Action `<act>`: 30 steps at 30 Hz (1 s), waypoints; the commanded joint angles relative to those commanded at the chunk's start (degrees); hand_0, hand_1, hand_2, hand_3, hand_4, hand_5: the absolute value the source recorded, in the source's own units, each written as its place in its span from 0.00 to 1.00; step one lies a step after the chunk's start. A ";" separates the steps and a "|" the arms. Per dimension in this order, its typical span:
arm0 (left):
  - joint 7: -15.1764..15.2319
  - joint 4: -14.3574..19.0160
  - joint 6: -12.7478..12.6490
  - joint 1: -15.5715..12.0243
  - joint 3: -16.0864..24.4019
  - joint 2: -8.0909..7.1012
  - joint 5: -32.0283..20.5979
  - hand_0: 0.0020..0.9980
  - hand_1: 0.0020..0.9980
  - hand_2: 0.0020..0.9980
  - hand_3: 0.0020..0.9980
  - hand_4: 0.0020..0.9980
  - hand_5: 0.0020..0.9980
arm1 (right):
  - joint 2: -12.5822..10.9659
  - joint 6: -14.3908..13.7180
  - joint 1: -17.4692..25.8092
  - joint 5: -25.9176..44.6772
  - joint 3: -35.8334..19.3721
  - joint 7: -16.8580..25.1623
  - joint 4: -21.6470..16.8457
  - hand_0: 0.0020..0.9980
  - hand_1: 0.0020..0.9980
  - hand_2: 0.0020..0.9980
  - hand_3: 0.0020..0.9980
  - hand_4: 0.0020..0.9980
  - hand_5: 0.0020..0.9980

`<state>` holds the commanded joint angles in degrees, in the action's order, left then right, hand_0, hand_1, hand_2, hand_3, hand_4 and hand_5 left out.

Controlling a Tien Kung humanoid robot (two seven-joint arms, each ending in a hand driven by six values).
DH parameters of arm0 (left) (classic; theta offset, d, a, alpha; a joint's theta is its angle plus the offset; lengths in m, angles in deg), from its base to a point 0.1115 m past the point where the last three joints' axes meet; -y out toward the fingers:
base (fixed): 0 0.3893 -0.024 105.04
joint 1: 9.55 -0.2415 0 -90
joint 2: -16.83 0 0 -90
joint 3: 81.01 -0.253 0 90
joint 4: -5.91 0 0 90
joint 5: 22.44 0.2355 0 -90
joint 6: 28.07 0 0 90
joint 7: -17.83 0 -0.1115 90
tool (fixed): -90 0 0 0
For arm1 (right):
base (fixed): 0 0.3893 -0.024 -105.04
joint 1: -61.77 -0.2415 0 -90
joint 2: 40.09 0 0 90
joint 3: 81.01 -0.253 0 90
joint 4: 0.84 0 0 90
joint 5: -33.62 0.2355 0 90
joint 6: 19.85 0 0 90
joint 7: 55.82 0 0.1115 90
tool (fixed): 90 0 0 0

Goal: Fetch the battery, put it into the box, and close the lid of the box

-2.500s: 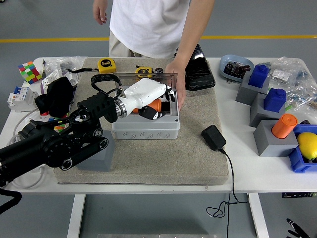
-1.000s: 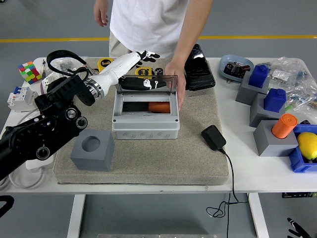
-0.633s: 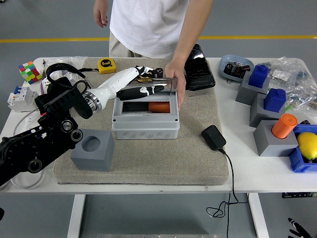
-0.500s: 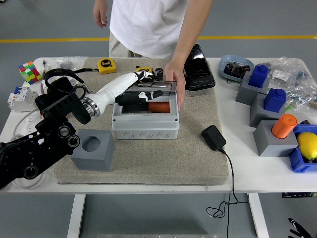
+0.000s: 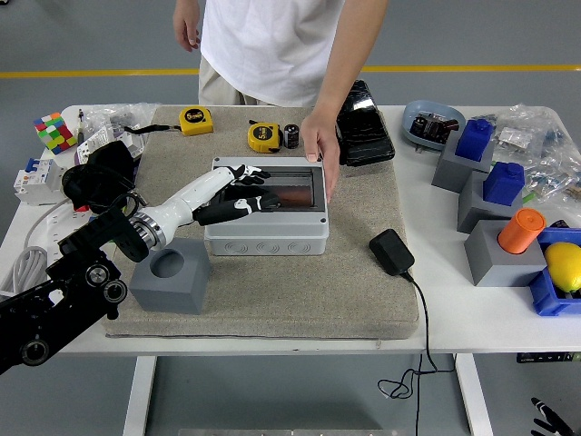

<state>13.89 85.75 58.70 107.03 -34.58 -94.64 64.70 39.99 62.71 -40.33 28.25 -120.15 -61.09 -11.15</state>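
Observation:
The grey box (image 5: pixel 266 234) sits on the beige mat in the middle of the table. Its smoked clear lid (image 5: pixel 286 189) lies down flat over the box. The orange battery (image 5: pixel 292 195) shows dimly through the lid, inside the box. My left hand (image 5: pixel 241 193), white with black fingertips, lies flat on the lid's left part with fingers spread, holding nothing. A person's hand (image 5: pixel 320 150) rests on the box's far right corner. My right hand's fingertips show at the bottom right corner.
A grey block with a round hole (image 5: pixel 169 274) stands left of the box. Two yellow tape measures (image 5: pixel 264 137) lie behind it, a black case (image 5: pixel 365 127) at back right, a black adapter (image 5: pixel 391 252) with cable to the right. Holders with coloured objects (image 5: pixel 519 234) crowd the right side.
My left hand left the battery in the box, rose behind the upright lid and pushed it down. The lid now lies flat and my hand rests on it.

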 joint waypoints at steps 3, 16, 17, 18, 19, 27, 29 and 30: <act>1.43 0.66 -0.46 -1.69 3.00 0.31 -0.41 0.72 0.83 0.80 0.83 1.00 0.99 | -0.02 -0.03 -0.06 -0.01 -0.12 0.05 0.00 0.62 0.68 0.67 0.55 0.92 0.49; 10.92 -0.68 -5.43 -7.66 17.48 3.60 -12.02 0.63 0.76 0.75 0.76 1.00 0.80 | -0.15 0.07 -0.28 -0.09 -0.33 0.14 0.00 0.62 0.68 0.67 0.55 0.92 0.49; 11.21 -0.89 -5.54 -8.13 18.51 3.83 -12.54 0.63 0.76 0.75 0.76 1.00 0.80 | -0.18 0.09 -0.31 -0.08 -0.30 0.14 0.00 0.62 0.68 0.67 0.55 0.92 0.49; 11.43 -1.01 -5.63 -8.43 19.18 3.97 -12.82 0.61 0.74 0.74 0.75 1.00 0.74 | -0.20 0.11 -0.32 -0.09 -0.29 0.14 0.00 0.62 0.68 0.67 0.55 0.92 0.49; 11.67 -1.15 -5.70 -8.80 19.91 4.14 -13.08 0.61 0.74 0.74 0.75 1.00 0.74 | -0.22 0.12 -0.35 -0.11 -0.31 0.12 0.00 0.62 0.68 0.67 0.55 0.92 0.49; 13.87 -1.63 -6.44 -11.30 23.14 4.55 -16.21 0.59 0.72 0.72 0.74 1.00 0.72 | -0.37 0.37 -0.56 -0.40 -0.86 0.03 0.00 0.62 0.68 0.67 0.55 0.91 0.49; 14.10 -1.58 -6.77 -11.73 24.10 4.76 -16.04 0.59 0.72 0.72 0.74 1.00 0.72 | -0.47 0.45 -0.64 -0.61 -1.17 -0.08 0.00 0.62 0.68 0.67 0.55 0.91 0.49; 14.26 -1.60 -6.87 -11.84 24.63 4.90 -16.24 0.58 0.71 0.72 0.73 1.00 0.71 | -0.51 0.48 -0.67 -0.64 -1.27 -0.08 0.00 0.62 0.69 0.67 0.55 0.91 0.49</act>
<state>28.14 84.14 51.83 95.19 -9.95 -89.74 48.46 39.48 63.20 -41.00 27.61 -121.43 -61.17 -11.15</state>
